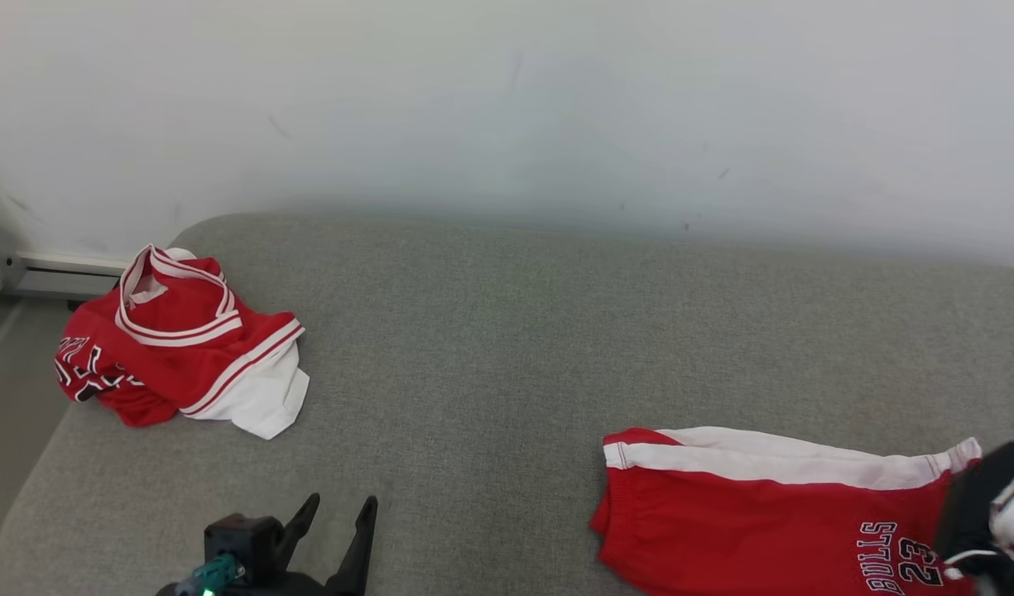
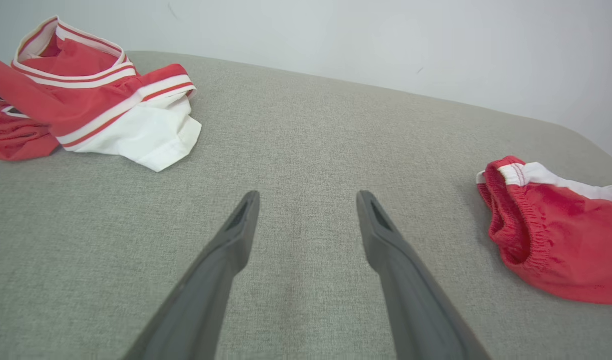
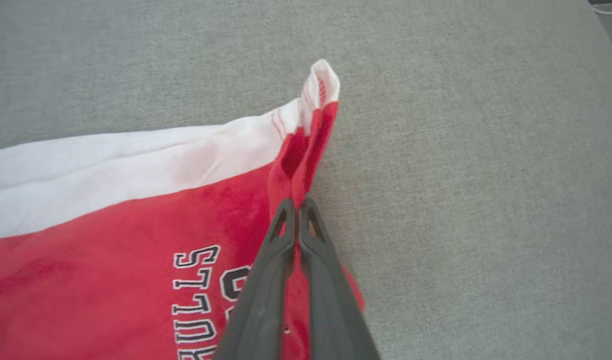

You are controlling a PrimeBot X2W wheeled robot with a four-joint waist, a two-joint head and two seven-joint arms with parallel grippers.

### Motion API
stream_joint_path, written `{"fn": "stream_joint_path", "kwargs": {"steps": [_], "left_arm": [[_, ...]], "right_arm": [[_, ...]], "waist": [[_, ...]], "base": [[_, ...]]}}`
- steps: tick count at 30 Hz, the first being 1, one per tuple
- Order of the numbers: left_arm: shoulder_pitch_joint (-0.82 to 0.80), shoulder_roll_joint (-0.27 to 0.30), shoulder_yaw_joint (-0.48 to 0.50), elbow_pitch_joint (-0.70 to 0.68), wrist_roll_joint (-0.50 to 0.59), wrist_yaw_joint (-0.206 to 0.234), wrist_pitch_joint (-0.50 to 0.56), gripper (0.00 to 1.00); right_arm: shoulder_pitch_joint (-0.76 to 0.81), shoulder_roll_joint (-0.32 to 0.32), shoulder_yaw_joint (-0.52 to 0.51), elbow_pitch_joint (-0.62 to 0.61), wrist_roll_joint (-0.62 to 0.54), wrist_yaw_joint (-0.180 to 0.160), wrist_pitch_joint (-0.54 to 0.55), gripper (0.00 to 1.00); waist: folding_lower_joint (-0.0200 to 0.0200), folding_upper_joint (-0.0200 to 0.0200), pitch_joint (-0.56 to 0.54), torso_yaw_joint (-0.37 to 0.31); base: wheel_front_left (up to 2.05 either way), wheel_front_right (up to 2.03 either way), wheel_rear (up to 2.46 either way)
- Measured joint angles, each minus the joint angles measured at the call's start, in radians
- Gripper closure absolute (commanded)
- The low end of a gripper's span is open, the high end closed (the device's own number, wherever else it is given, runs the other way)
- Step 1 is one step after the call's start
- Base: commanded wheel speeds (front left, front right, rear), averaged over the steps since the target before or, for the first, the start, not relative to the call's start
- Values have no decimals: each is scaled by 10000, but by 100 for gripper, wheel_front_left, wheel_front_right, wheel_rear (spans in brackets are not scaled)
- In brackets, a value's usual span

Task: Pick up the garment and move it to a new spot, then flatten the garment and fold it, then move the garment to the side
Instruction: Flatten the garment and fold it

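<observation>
Our right claw (image 3: 297, 204) is pinched shut on a hem edge of the red Bulls shorts (image 3: 136, 250), which stretch away to its left, long axis sideways across the grey cushion (image 3: 460, 175). Our left claw (image 2: 308, 200) stands wide and empty, with the waistband (image 2: 505, 215) off to its right. The crumpled jersey (image 2: 86, 100) lies well to its left.

Jersey (image 1: 175, 352) left rear on the cushion (image 1: 490, 348), shorts (image 1: 747, 521) right front, well apart

I'm reading "BULLS" and "23" on the red shorts (image 1: 763, 530) at the grey cushion's (image 1: 490, 348) near right edge. Lettering on the red jersey (image 1: 175, 348) is crumpled and illegible.
</observation>
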Motion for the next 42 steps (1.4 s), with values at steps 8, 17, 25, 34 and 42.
{"fn": "stream_joint_path", "kwargs": {"steps": [8,17,25,34,42], "left_arm": [[106,-104,-52,115,-6,0,-2,0],[111,-107,-61,153,-15,-10,-15,0],[87,-174,-109,161,-13,-10,-15,0],[-128,-255,-261,228,-4,-98,15,0],[-261,-347,-372,332,10,-188,23,0]], "right_arm": [[165,947,1459,-1941,-316,637,504,100],[122,1818,2683,-3568,-510,932,1133,100],[-520,2554,3196,-3576,-502,878,1666,100],[-829,2750,3647,-2963,-418,566,1925,100],[-1239,2767,3917,-2546,-109,305,1921,100]], "waist": [[0,0,-143,-111],[0,-1,-176,-178],[0,0,-92,-158],[0,0,25,34],[0,0,88,240]], "base": [[0,0,0],[0,0,0],[0,0,0],[0,0,0],[0,0,0]]}}
